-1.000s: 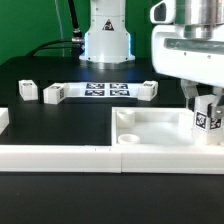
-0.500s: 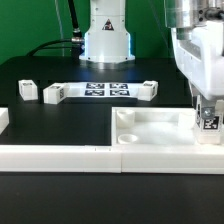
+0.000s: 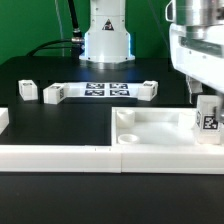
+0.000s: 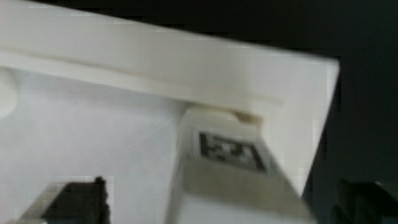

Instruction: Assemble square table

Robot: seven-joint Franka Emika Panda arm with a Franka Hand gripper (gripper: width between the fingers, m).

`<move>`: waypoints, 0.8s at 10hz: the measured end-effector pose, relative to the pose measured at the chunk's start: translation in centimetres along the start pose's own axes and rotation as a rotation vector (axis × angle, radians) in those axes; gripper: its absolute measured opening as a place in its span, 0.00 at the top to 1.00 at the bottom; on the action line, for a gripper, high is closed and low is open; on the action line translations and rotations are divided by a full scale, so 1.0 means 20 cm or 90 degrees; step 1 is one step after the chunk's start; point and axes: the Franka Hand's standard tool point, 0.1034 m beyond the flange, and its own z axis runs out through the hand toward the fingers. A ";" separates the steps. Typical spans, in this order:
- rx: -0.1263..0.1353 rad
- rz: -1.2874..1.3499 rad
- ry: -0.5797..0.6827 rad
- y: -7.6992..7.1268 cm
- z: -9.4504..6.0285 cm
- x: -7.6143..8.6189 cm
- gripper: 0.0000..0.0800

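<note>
The white square tabletop (image 3: 160, 132) lies upside down at the exterior view's right, rim up. A white tagged leg block (image 3: 208, 120) stands upright in its near right corner. My gripper (image 3: 207, 96) hangs just above that leg, open, with one dark finger (image 3: 192, 92) beside the leg's top. In the wrist view the leg (image 4: 231, 160) stands against the tabletop's corner rim (image 4: 214, 75), between my spread fingers (image 4: 80, 200) and clear of both. Three more leg blocks (image 3: 27, 90) (image 3: 53, 94) (image 3: 148, 89) lie on the black table at the back.
The marker board (image 3: 103, 90) lies between the loose legs, in front of the robot base (image 3: 106, 40). Long white border rails (image 3: 60, 155) run along the front, with an end piece (image 3: 3, 120) at the left edge.
My gripper hardly moved but opened, letting go of the leg in the corner. The leg now stands free in the tabletop corner.
</note>
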 end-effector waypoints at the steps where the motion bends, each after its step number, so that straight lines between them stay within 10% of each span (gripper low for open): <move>1: 0.001 -0.133 0.007 -0.01 0.00 -0.04 0.19; 8: -0.031 -0.666 0.037 0.00 0.00 0.02 0.19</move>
